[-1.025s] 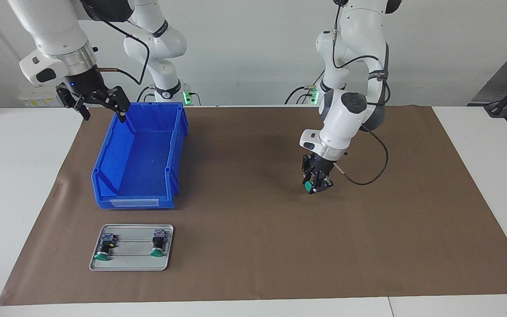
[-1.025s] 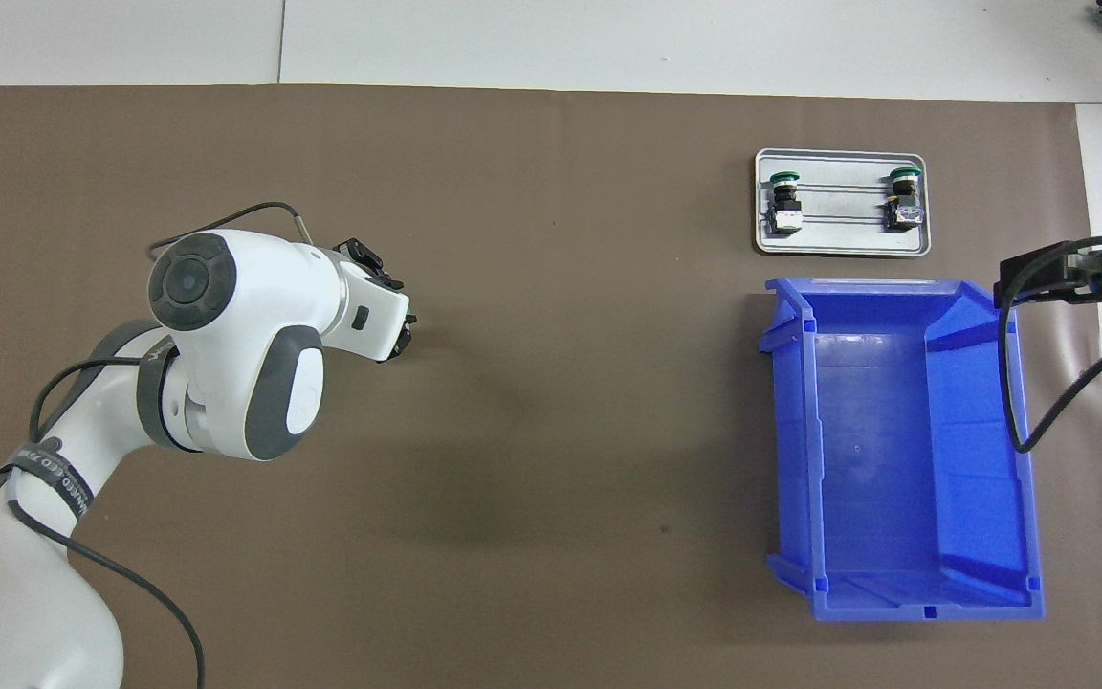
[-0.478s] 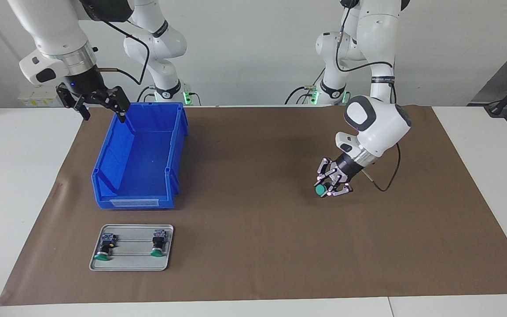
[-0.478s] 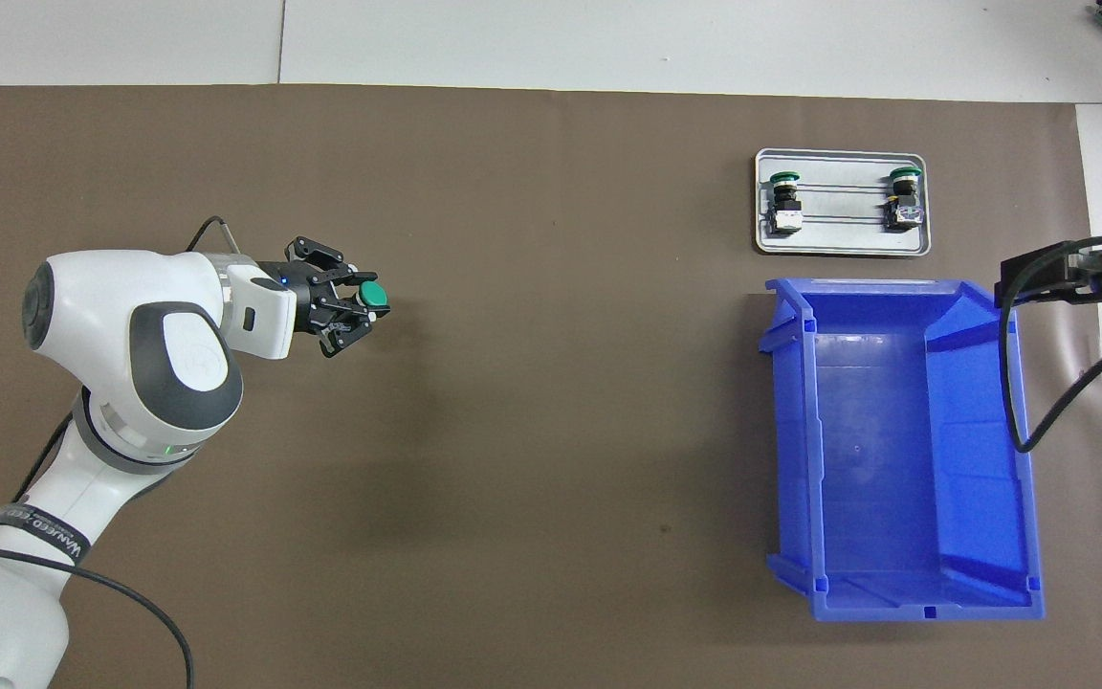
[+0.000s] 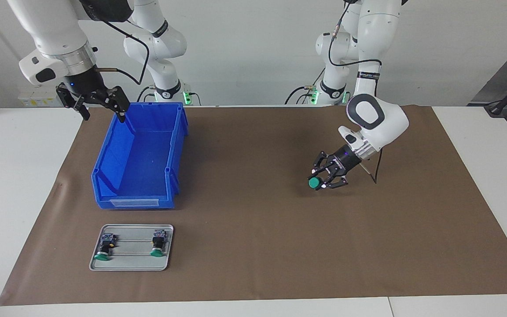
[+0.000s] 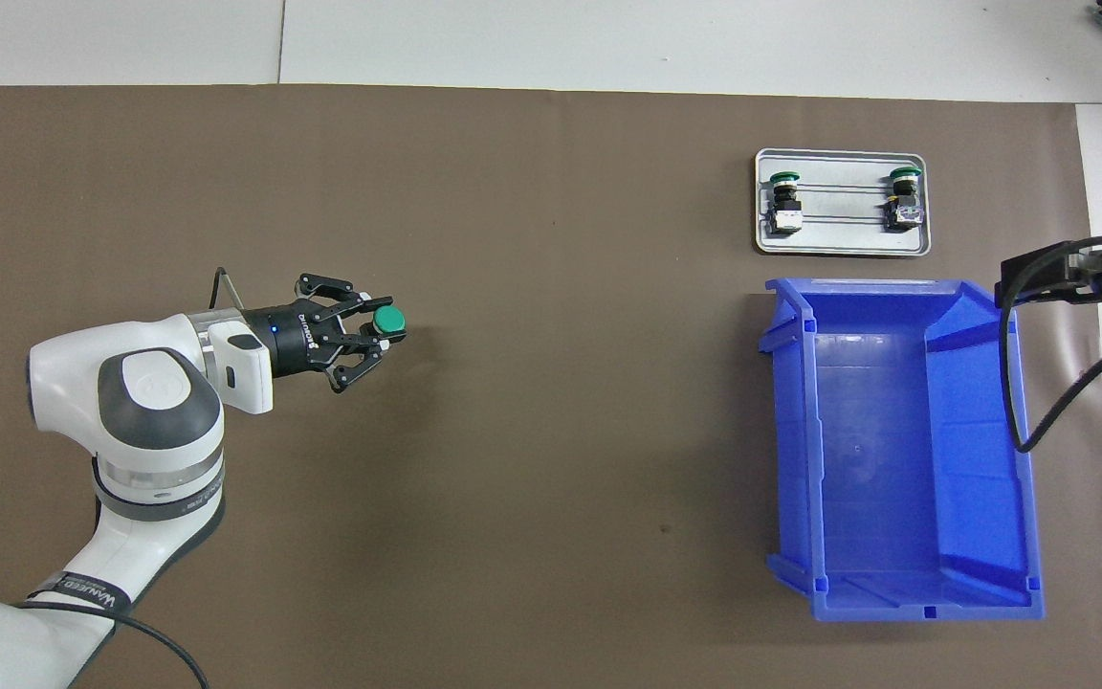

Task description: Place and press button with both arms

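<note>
Overhead view shows the tabletop (image 6: 608,38) covered by a wide brown mat (image 6: 532,459), and the blue bin (image 6: 900,450) is my landmark for every place. This bin stands on the mat toward the right arm's end of the tabletop; a pale label (image 5: 134,203) is on its low wall, but I cannot read any writing there.

Next in size are the arms. On the left arm (image 6: 130,421) a black band carries white letters, too small to be read with certainty. The right arm (image 5: 55,39) waits, and the right hand (image 5: 93,99) hangs over the bin's end nearest the tray, fingers spread and holding nothing.

A grey metal tray (image 6: 842,202) lies just beside the bin, farther from the robots, with two green-capped buttons (image 6: 784,199) (image 6: 903,198) lying on it, caps pointing away from the robots.

The left hand (image 6: 364,330) is low over the bare mat, well apart from the bin, toward the left arm's end. Its fingers are closed on the button (image 6: 386,321), gripping the black body. The button's long axis is steeply tilted, and the green cap points upward and toward the bin.
</note>
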Action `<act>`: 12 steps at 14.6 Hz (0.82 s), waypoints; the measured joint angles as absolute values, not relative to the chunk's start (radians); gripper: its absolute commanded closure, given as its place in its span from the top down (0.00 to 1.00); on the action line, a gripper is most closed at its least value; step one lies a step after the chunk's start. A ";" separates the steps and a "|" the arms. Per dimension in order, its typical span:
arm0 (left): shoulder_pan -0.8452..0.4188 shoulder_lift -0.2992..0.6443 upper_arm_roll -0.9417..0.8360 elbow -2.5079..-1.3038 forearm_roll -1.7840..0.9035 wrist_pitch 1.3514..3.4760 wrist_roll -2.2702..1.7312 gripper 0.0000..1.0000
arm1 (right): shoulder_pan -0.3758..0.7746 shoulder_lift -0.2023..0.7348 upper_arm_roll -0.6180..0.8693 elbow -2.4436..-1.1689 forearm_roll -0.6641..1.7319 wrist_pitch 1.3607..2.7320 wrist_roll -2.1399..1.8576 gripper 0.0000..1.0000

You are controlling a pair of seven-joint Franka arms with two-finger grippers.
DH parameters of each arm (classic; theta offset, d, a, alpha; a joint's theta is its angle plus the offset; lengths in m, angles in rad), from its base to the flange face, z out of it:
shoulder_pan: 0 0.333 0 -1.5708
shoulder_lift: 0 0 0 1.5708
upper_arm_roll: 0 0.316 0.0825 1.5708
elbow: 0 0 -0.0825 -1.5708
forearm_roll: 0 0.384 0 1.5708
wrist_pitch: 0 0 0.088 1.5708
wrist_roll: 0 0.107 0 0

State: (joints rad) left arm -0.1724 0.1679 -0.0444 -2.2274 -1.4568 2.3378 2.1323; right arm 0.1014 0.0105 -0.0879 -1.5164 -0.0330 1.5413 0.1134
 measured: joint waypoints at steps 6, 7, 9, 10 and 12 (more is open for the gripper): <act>0.014 0.167 -0.041 -2.385 -1.710 1.997 2.509 0.00 | 0.100 0.010 -0.089 -1.516 -0.033 1.541 0.113 1.00; 0.026 0.167 -0.041 -2.410 -1.741 1.953 2.555 0.00 | 0.100 0.010 -0.089 -1.516 -0.033 1.541 0.113 1.00; 0.045 0.167 -0.042 -2.472 -1.794 1.876 2.654 0.00 | 0.100 0.010 -0.089 -1.516 -0.033 1.541 0.113 1.00; 0.052 0.167 -0.041 -2.502 -1.814 1.846 2.694 0.00 | 0.100 0.010 -0.089 -1.516 -0.033 1.541 0.113 1.00; 0.056 0.165 -0.043 -2.539 -1.831 1.817 2.722 0.00 | 0.100 0.010 -0.089 -1.516 -0.033 1.541 0.113 1.00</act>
State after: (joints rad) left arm 0.0561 0.1650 -0.0427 -2.5394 -1.8313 1.8169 2.7216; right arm 0.1004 0.0105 -0.0886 -1.5164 -0.0330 1.5413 0.1134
